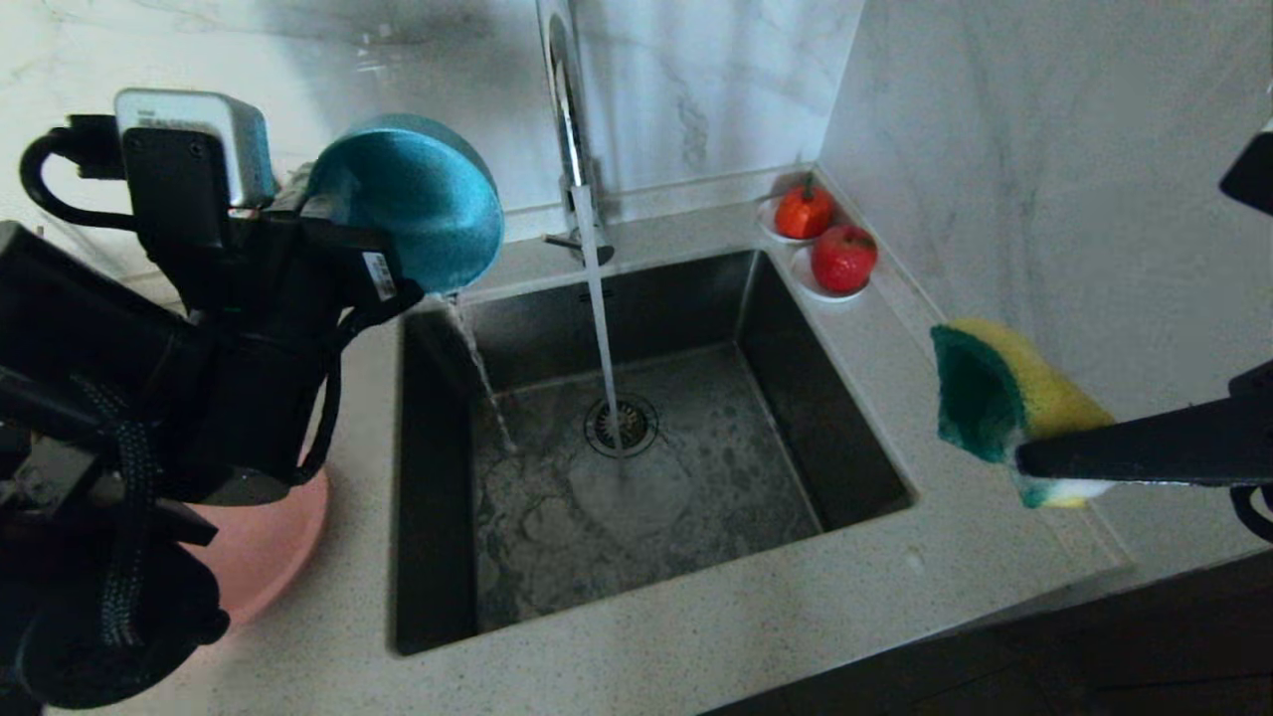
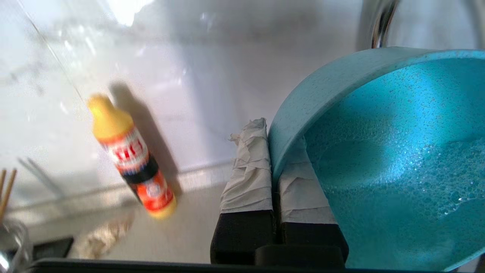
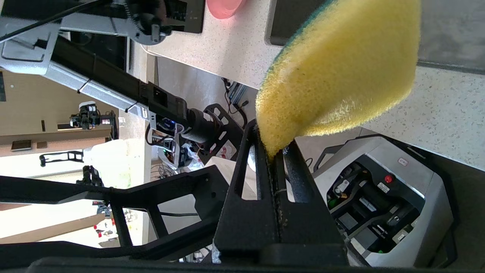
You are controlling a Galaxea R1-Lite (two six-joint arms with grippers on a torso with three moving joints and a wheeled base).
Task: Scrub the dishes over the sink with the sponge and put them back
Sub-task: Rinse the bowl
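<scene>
A speckled pale counter [image 1: 696, 636] meets marble walls, and the steel sink [image 1: 845, 398] is set into it with the tap [image 1: 569, 109] running onto the drain. I have the left gripper [image 2: 271, 151] pinched tight on the rim of the teal bowl [image 1: 418, 204], one taped finger [image 2: 248, 170] outside the wall and one inside. The bowl is tipped on edge above the sink's far left corner, foam inside, water trickling from its lip into the basin. Below that arm, the pink plate [image 1: 269, 542] lies on the counter. Beyond the gripper, a yellow bottle [image 2: 132, 157] stands by the wall, chopsticks [image 2: 5, 191] further along. My right gripper [image 3: 273, 151] is clamped on the sponge [image 1: 1004, 398], held above the counter right of the sink, green face toward the basin.
</scene>
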